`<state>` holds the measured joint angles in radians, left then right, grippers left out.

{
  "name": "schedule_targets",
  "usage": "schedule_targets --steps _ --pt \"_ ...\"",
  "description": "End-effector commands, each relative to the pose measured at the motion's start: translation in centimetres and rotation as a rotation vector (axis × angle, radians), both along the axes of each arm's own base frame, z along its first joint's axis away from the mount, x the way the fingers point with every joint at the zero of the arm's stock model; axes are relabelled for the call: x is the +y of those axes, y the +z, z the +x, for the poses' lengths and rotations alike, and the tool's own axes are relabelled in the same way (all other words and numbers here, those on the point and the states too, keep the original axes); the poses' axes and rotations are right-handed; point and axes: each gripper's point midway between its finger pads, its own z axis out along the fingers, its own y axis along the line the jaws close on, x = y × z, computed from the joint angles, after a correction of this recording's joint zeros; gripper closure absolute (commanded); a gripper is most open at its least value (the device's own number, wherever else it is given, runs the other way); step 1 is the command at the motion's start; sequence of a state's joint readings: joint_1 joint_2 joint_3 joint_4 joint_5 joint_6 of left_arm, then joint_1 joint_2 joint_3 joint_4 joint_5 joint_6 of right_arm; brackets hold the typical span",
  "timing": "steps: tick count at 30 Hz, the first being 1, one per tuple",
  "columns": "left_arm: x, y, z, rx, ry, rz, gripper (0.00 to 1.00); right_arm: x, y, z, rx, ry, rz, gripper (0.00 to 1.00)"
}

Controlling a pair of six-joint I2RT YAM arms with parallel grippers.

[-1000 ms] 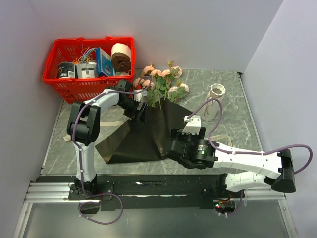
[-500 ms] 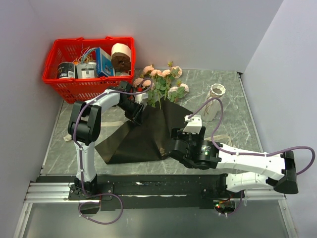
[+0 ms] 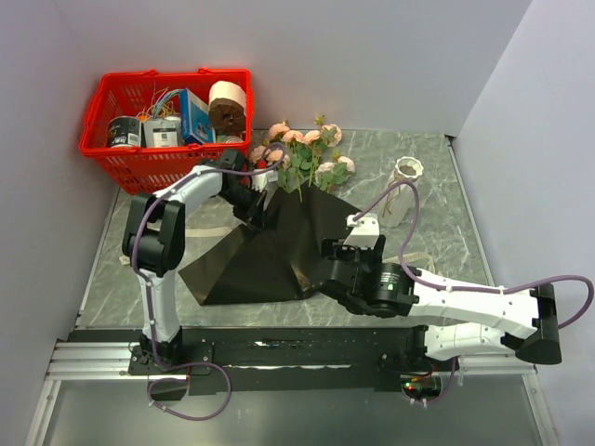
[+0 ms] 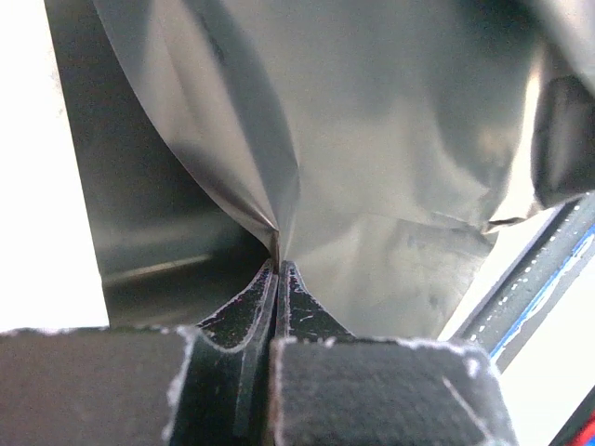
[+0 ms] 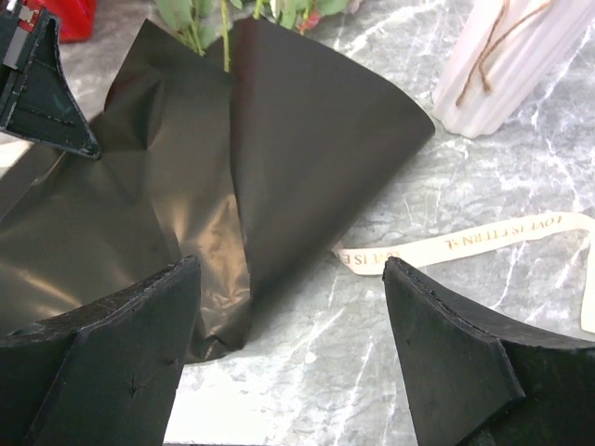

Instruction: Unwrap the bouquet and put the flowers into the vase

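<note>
Your left gripper [image 4: 277,265] is pinched tight on a fold of the dark wrapping paper [image 3: 270,255], just on the near side of the flowers [image 3: 302,153]. Your right gripper [image 5: 290,271] hangs open over the paper's near right edge, and the vase [image 3: 405,190] stands to the far right.

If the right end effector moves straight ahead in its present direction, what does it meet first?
Probably the dark wrapping paper, which lies spread low on the table, well below the open right end effector; depth is unclear.

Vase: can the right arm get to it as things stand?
Probably yes: the right gripper is open and empty, and only bare tabletop and the loose ribbon lie between it and the upright vase.
</note>
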<state>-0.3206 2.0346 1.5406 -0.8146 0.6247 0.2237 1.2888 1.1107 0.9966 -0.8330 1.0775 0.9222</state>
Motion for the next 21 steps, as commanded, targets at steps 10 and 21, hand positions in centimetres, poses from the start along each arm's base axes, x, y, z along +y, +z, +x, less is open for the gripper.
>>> schedule_targets --steps 10,21 --pt "-3.0 13.0 -6.2 -0.315 -0.202 -0.090 0.99 -1.5 12.6 2.8 -0.272 0.023 0.151 0.15" --pt "-2.7 16.9 -18.6 -0.540 -0.479 -0.057 0.98 -1.6 18.7 7.2 -0.253 0.106 0.138 0.17"
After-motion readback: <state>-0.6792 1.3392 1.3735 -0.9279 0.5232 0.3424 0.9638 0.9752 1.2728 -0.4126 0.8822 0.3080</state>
